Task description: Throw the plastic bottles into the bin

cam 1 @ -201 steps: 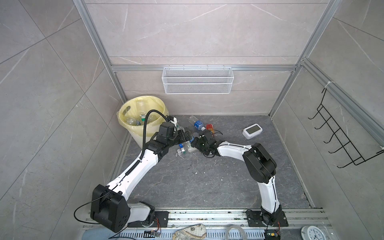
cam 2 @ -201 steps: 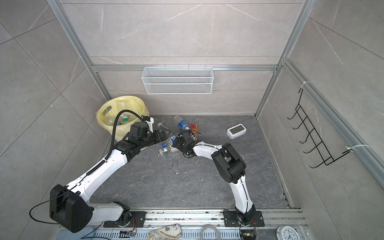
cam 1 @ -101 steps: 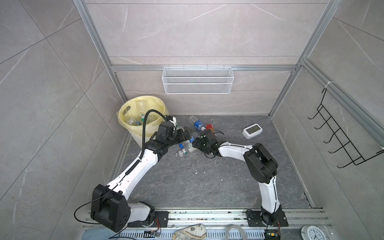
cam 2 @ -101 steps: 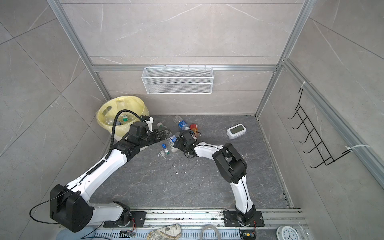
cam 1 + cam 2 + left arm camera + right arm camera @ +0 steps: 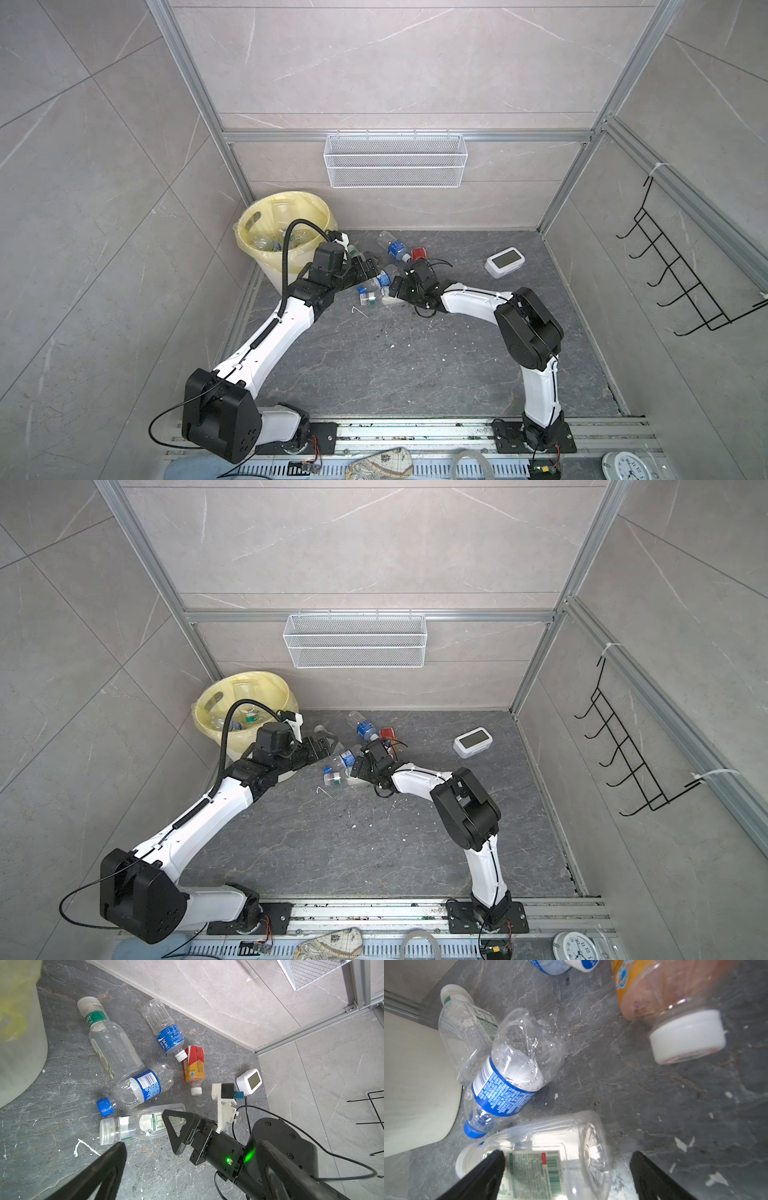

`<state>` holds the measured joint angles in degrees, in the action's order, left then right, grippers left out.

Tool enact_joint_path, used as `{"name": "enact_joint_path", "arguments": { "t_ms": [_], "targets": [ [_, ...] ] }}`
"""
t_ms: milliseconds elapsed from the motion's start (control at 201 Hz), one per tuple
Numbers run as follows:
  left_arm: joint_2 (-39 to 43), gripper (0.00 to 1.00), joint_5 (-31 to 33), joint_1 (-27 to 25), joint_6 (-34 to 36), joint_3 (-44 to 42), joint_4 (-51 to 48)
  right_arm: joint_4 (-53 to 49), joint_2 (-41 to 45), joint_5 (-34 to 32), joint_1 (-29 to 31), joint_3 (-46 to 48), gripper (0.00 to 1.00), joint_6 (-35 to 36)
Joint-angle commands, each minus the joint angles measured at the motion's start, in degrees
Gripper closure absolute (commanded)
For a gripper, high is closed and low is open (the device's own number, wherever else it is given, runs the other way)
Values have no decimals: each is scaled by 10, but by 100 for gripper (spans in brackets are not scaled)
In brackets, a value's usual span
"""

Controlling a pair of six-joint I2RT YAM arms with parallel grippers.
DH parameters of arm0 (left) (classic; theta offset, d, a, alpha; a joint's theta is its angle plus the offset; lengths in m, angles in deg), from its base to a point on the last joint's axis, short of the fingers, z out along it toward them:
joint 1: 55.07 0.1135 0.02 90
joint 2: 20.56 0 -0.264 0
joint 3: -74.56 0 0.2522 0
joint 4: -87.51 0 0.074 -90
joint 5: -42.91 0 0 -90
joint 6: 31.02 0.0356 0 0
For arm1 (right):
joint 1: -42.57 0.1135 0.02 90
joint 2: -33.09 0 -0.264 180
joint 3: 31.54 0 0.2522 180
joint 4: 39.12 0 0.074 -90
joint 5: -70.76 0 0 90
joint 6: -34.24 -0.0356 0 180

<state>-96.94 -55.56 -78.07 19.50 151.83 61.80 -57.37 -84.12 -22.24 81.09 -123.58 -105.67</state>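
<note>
Where the bottles (image 5: 143, 1084) lie beside the bin (image 5: 268, 266), left gripper (image 5: 372, 266) fingers (image 5: 108, 1165) wide and empty, right gripper (image 5: 568, 1155) fingers (image 5: 485, 1174) wide over green-labelled bottle (image 5: 550, 1138).

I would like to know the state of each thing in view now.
Bin: upright, lined, holding bottles.
Green-label bottle: lying, capped.
Blue-label bottle: lying, capped.
Orange bottle: lying, capped.
Blue-capped bottle: lying, dented.
White-label bottle: lying, capped.
Left claw: open, empty.
Right claw: open, at the white-label bottle.
Clock: face up.
</note>
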Motion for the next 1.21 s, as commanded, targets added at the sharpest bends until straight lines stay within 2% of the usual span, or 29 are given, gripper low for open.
{"name": "enact_joint_path", "arguments": {
  "t_ms": [0, 154, 244, 493, 896, 1100, 1204],
  "targets": [
    [-7, 0, -21, 7, -14, -1, 27, -4, 1, 9, -2, -11, 2, -40],
    [-8, 0, -24, 10, -18, -1, 27, 19, -15, 31, -3, -21, 2, -61],
    [-6, 0, -29, 12, -20, 1, 25, 25, -24, 48, -2, -36, 7, -46],
    [-5, 0, -26, 15, -18, 1, 24, -21, -35, 11, -2, -63, 7, -8],
    [-5, 0, -28, 18, -20, 0, 26, -54, -43, 49, 7, -93, 6, 87],
    [-8, 0, -30, 20, -20, 1, 26, -133, -78, 41, 26, -186, 6, 152],
    [-5, 0, -26, 21, -19, 0, 26, -147, -82, 32, 28, -205, 5, 158]
  ]
}}
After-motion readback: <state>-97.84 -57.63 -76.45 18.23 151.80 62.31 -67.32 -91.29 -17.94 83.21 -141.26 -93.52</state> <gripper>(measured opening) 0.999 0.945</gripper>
